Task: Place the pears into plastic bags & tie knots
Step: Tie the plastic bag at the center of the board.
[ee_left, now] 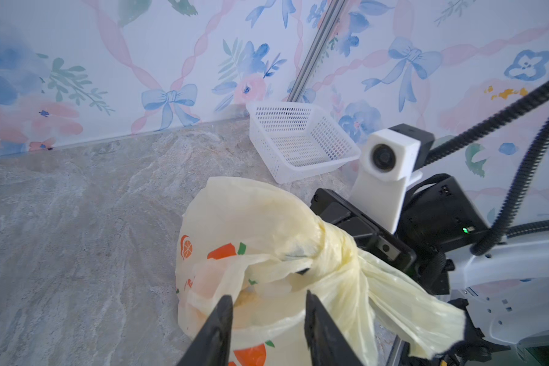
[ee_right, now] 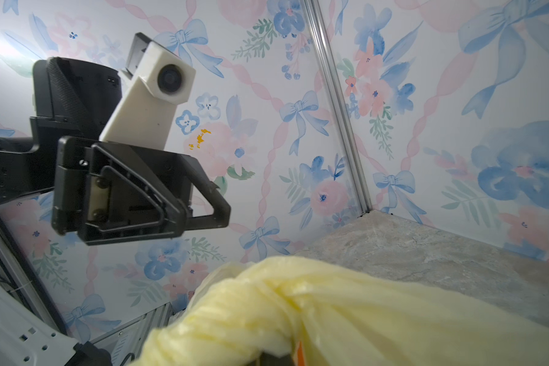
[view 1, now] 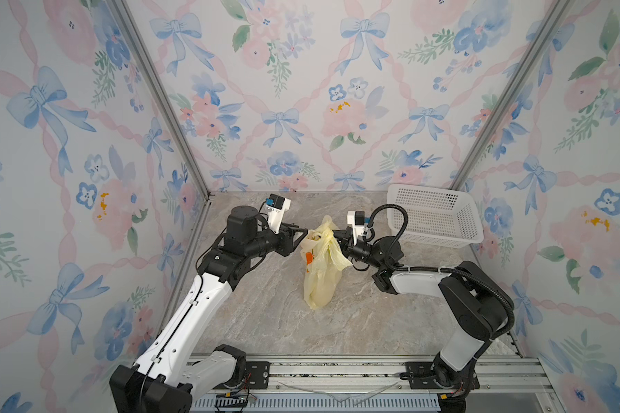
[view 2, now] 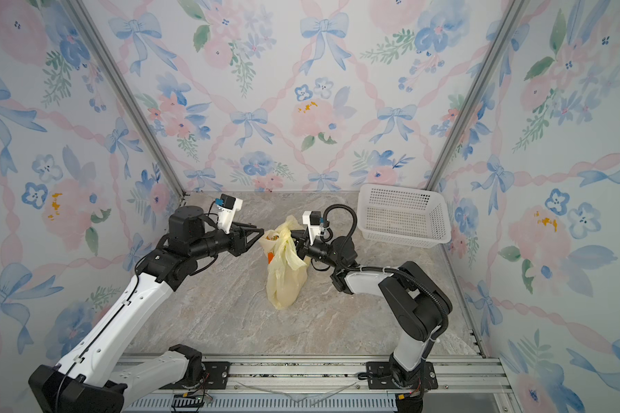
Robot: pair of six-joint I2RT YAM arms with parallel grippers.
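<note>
The pale-yellow plastic bag (view 1: pixel 319 275) printed with orange fruit stands upright mid-table in both top views (view 2: pixel 283 282). Its handle strips are twisted into a knot (ee_left: pixel 333 250), which fills the bottom of the right wrist view (ee_right: pixel 251 301). The pears are inside the bag and mostly hidden; one pale lump (ee_left: pixel 246 298) shows through the mouth. My left gripper (ee_left: pixel 268 301) is open, its tips at the bag's mouth (view 1: pixel 304 233). My right gripper (view 1: pixel 335 234) is shut on the twisted handle on the bag's other side (ee_left: pixel 362 240). In the right wrist view the plastic hides its jaws.
A white perforated basket (view 1: pixel 437 236) sits at the back right corner by the wall (ee_left: pixel 336 133). Flowered walls close in three sides. The aluminium rail (view 1: pixel 337 372) that carries both arm bases runs along the front edge.
</note>
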